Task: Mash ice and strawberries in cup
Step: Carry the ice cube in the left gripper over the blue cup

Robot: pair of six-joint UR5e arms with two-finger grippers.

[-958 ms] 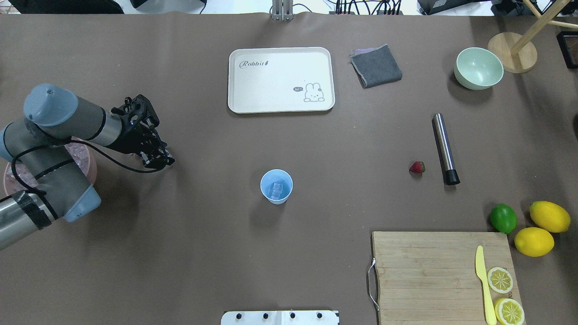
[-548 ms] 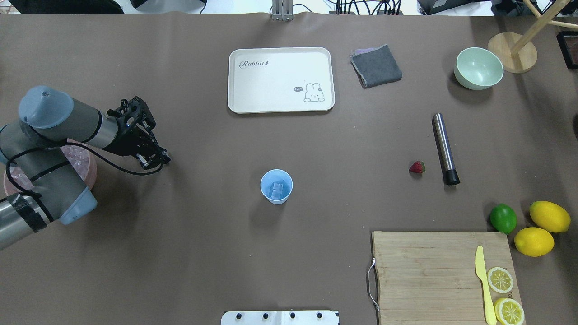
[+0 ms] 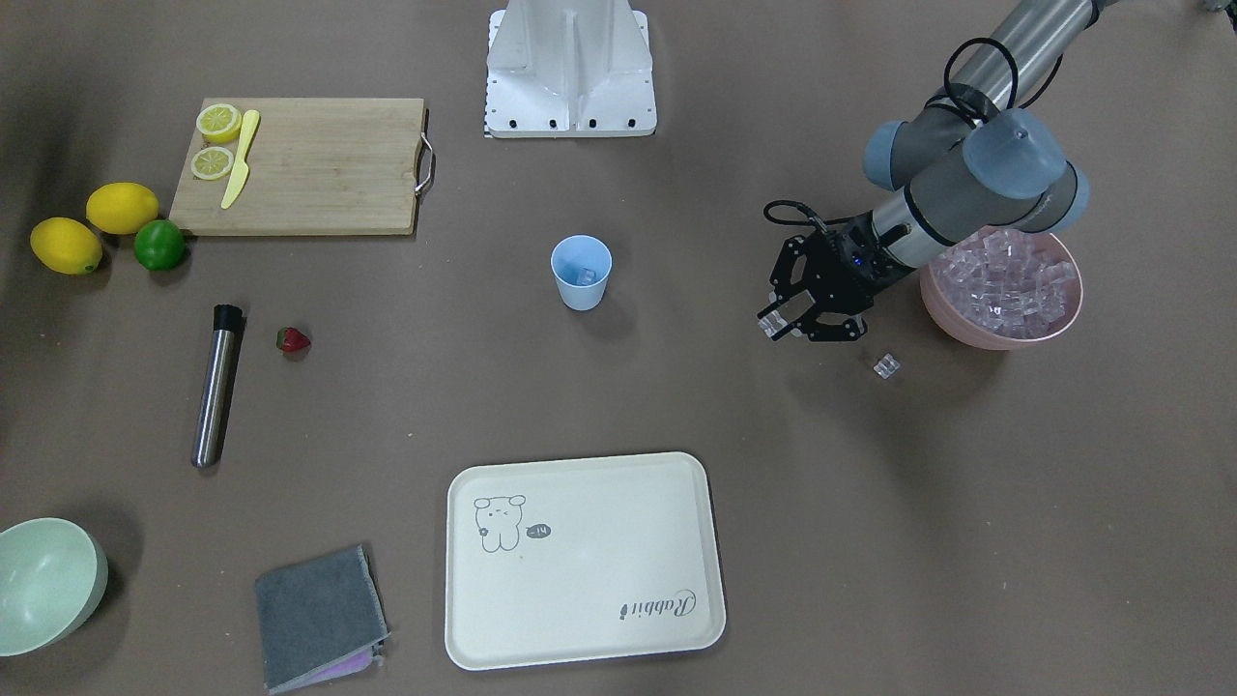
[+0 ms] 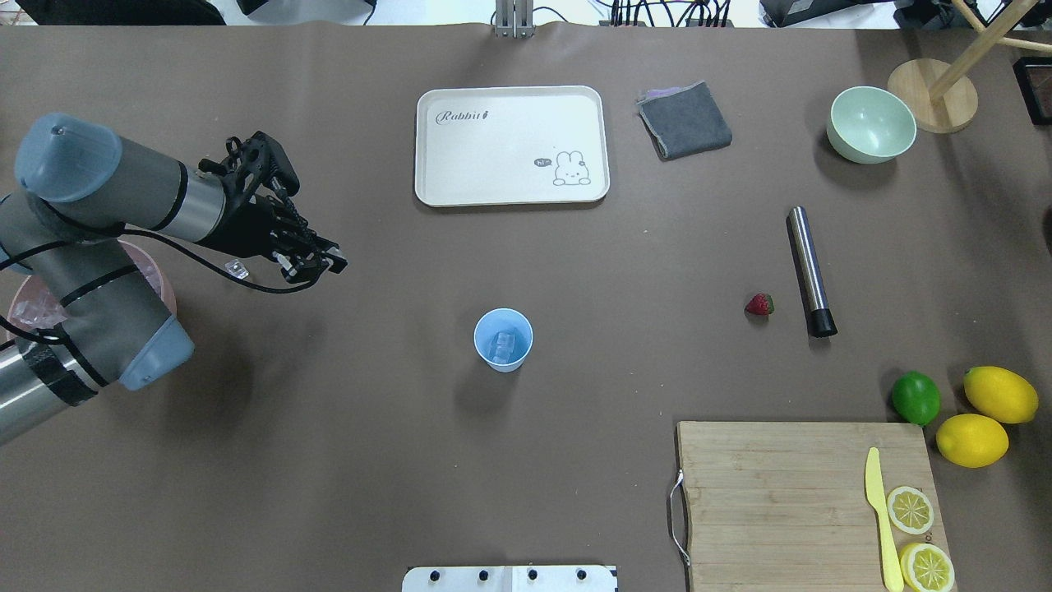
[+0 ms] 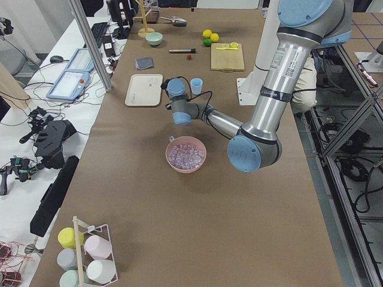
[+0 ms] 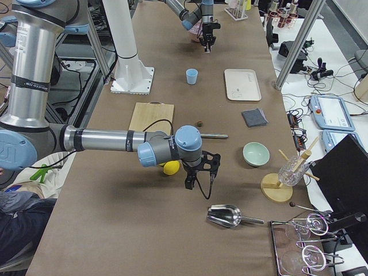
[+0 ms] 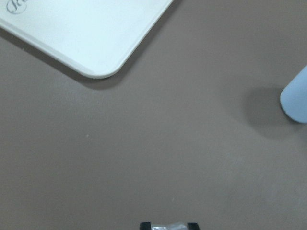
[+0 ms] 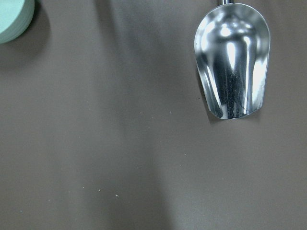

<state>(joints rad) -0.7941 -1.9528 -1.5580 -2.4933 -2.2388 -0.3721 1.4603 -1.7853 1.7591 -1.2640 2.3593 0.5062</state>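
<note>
Left end effector (image 3: 785,324) holds an ice cube (image 7: 167,225), well apart from the cup (image 4: 503,339).
The slick cube may slip out early and miss; a loose cube (image 3: 885,365) lies on the surface (image 4: 394,460). Right end effector (image 6: 198,179): open and empty.

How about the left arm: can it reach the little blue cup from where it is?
Probably yes. The left tool, gripping an ice cube, hangs over bare table, and nothing stands between it and the cup. The tray lies off to one side.

Glossy metal scoop (image 8: 232,62), brushed steel rod (image 4: 808,263), matt wooden board (image 4: 781,493), grey cloth (image 4: 685,121), glassy clear ice (image 3: 1005,280)
</note>
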